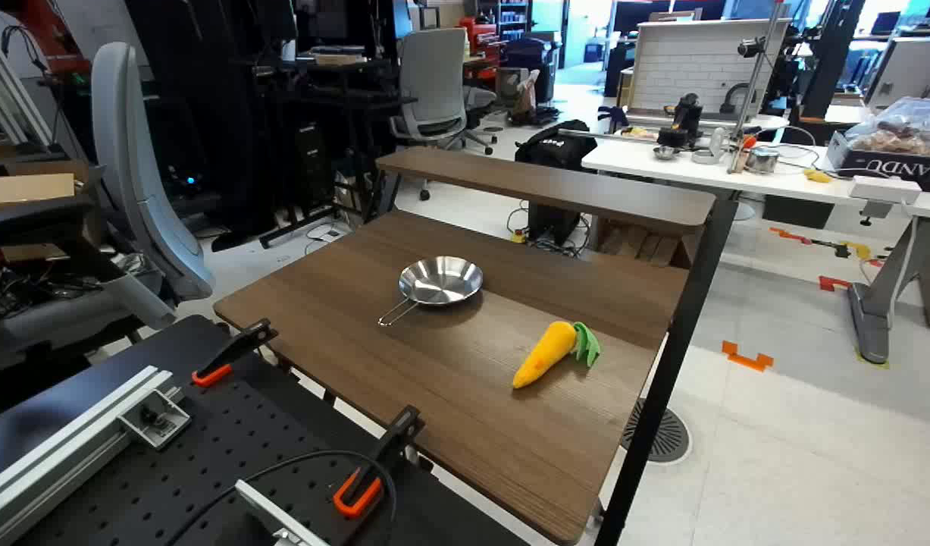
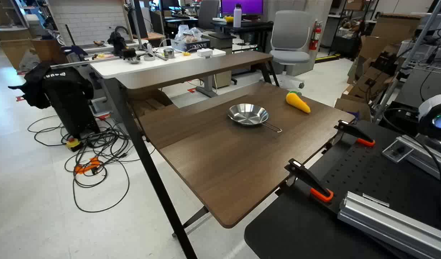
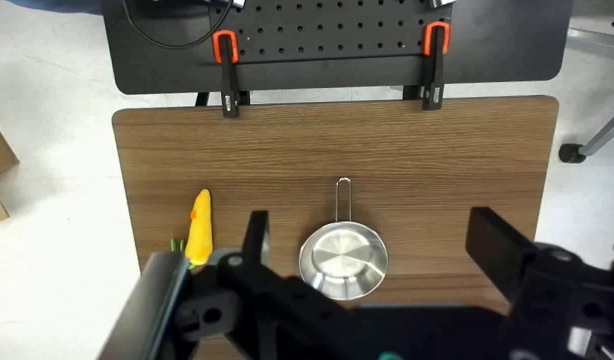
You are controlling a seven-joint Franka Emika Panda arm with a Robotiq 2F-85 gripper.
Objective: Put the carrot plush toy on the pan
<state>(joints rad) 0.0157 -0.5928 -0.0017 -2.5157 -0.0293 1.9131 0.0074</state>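
The carrot plush toy (image 1: 546, 353) lies on its side on the brown table, orange-yellow with a green tuft. It also shows in an exterior view (image 2: 297, 102) and in the wrist view (image 3: 201, 227), where my gripper's left side partly hides its tuft. The shiny silver pan (image 1: 440, 280) rests on the same table, apart from the carrot, its wire handle facing the black table. It also shows in an exterior view (image 2: 248, 114) and in the wrist view (image 3: 343, 257). My gripper (image 3: 371, 225) is wide open and empty, high above the table. It is out of the second exterior view.
The brown table (image 1: 343, 356) has a raised shelf (image 1: 540, 182) along its far side. Two black clamps with orange pads (image 1: 396, 440) (image 1: 237, 350) sit at its near edge, by the black perforated table (image 1: 230, 455). A sloping black leg (image 1: 665, 371) supports the shelf.
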